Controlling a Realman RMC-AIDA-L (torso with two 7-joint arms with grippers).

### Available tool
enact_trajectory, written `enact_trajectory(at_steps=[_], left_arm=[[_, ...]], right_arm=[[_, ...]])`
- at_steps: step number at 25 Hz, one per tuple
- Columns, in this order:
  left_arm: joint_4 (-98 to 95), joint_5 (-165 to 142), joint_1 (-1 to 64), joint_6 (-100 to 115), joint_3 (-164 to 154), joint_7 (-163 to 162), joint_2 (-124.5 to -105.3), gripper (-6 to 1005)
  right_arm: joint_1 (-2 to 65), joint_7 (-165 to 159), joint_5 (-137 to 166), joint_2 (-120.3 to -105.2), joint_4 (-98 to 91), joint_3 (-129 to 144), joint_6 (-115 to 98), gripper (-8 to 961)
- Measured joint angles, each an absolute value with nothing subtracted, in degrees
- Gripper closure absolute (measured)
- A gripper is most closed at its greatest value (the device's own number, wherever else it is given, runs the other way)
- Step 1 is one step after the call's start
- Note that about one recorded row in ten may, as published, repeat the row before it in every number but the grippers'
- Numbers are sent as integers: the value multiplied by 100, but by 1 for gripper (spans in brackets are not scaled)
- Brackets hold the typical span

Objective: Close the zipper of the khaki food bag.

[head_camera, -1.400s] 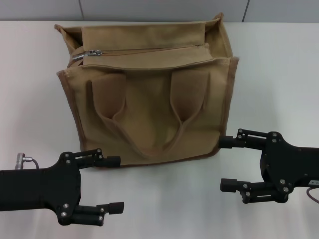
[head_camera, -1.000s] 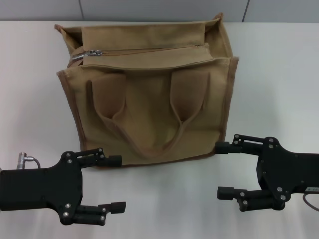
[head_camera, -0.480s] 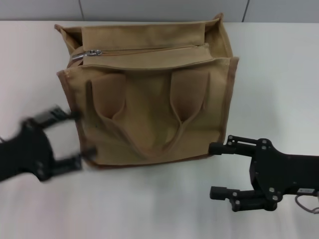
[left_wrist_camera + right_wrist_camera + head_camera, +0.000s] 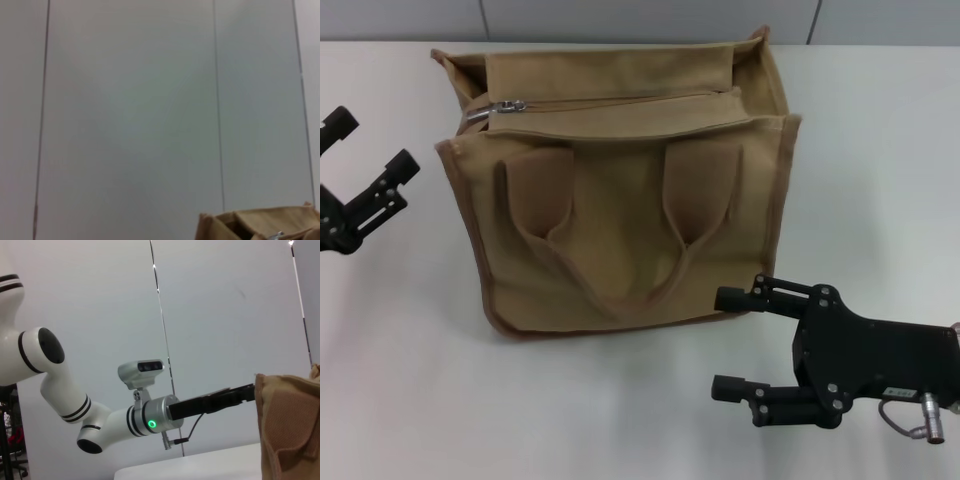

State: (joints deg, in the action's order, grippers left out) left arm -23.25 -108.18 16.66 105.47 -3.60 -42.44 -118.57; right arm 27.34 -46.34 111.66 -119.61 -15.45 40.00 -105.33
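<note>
— On the bench [image 4: 880, 130], where does the bag [image 4: 620, 190] sit?
— Mid-bench, upright, handles drooping down its front. Its zipper [image 4: 620, 101] crosses the top panel, with the slider [image 4: 506, 106] at the bag's left end.
— How will it handle?
— Likely soft, light canvas that slides or buckles when pulled. I'd pinch the small metal tab and brace the bag's end.
— And the pincers?
— Left pincer [image 4: 362, 152] hangs released beside the bag's left edge, nearest the slider. Right pincer [image 4: 724, 343] is released too, low by the front right corner.

left gripper [image 4: 365, 145] now beside bag [image 4: 620, 230]
</note>
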Motion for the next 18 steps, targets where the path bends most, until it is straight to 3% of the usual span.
enact_trajectory(at_steps=[18], left_arm=[[-1691, -10572, 2131, 9542, -1058, -3838, -11893, 213]], right_arm=[[2767, -4561, 11161, -11961, -1313, 3966, -10314, 148]])
